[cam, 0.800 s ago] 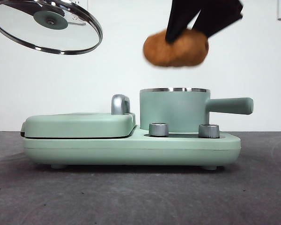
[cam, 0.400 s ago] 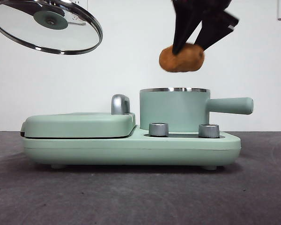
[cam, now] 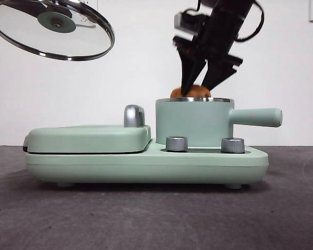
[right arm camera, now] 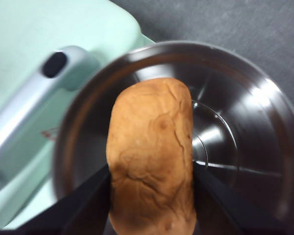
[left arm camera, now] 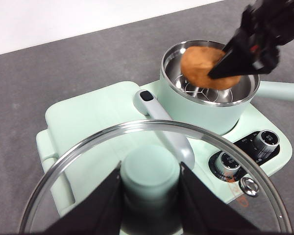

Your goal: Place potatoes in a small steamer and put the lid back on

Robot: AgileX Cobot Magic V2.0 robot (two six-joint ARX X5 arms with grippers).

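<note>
The orange-brown potato (cam: pixel 190 92) hangs half inside the mouth of the mint-green small steamer (cam: pixel 194 122), held by my right gripper (cam: pixel 198 89), whose black jaws are shut on its sides. The right wrist view shows the potato (right arm camera: pixel 152 156) above the steel inside of the steamer (right arm camera: pixel 245 147). From the left wrist camera, the potato (left arm camera: pixel 201 66) sits just over the steamer's rim (left arm camera: pixel 172 51). My left gripper (left arm camera: pixel 150 198) is shut on the mint knob of the glass lid (left arm camera: pixel 88 147), which it holds high at the left, lid (cam: pixel 52 28) tilted.
The steamer stands on a mint-green cooker base (cam: pixel 146 166) with two steel dials (cam: pixel 177 144). A flat mint griddle cover (cam: pixel 88 138) with a chrome handle (cam: pixel 134 115) lies left of the steamer. The steamer's side handle (cam: pixel 258 117) sticks out right.
My right gripper has come down with the potato from well above the steamer to its rim. The lid in the left gripper has stayed put.
</note>
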